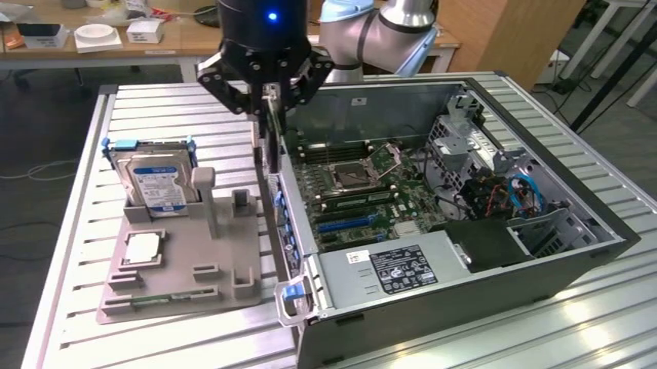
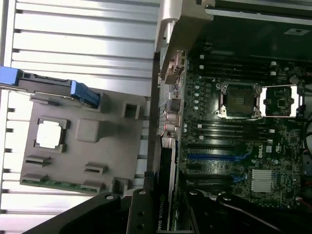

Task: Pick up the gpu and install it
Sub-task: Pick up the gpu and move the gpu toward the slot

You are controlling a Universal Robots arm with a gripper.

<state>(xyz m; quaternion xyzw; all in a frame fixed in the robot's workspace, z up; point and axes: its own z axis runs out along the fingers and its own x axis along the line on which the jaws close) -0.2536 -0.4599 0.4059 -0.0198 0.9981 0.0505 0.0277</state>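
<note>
- Surface: a ribbed metal desk (image 1: pixel 154 108). Behind it are a dark floor and a wooden desk (image 1: pixel 123 42) with small white items on it.
- Tool (image 1: pixel 265 91): its fingers are closed narrowly on the top edge of the gpu (image 1: pixel 266 134).
- The gpu hangs upright and edge-on, clear of the desk. It is just beside the wall of the computer case (image 1: pixel 462 307) that faces the grey holder (image 1: pixel 175 277).
- Writing: in the wrist view the gpu (image 2: pixel 166 170) carries a green logo and white lettering that reads as NVIDIA. The power supply (image 1: pixel 395 269) has a black label, its print too small to read.
- Open case: holds the motherboard (image 1: pixel 359 184), which has blue slots, and the power supply.
- Holder: a blue-labelled hard drive (image 1: pixel 156 184) stands in it. A processor chip (image 1: pixel 141 250) lies in a recess, and a green memory stick (image 1: pixel 165 298) sits along the front edge.
</note>
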